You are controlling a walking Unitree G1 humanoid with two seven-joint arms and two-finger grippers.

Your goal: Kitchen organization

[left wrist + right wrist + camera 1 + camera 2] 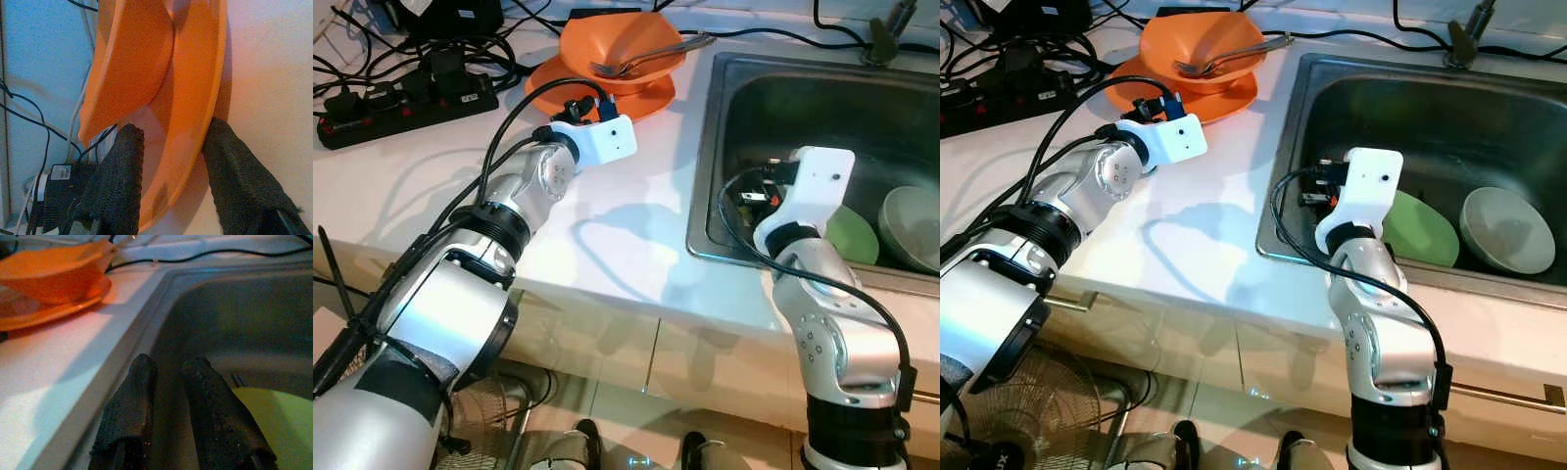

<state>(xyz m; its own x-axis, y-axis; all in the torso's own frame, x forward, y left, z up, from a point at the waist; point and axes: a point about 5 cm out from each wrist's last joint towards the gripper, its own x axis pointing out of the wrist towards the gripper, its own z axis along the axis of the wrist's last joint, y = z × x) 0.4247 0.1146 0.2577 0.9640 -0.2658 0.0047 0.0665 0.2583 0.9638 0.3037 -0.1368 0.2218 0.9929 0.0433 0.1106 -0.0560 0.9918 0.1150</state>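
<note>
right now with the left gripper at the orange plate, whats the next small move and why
Probably close the left gripper on the orange plate. Its open fingers already straddle the plate's rim, one above and one below, so a small squeeze should secure it. The orange bowl and fork sit on the plate, so any lift should stay level. The right gripper hangs over the sink.

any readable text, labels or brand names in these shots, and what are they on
No text can be read.
White label on the black power adapter: print too small and blurred.
Dark fan by the floor: pale marks at its bottom edge, cut off and unclear.
Orange bowl, orange plate, green plate, sink: no markings visible.
</note>
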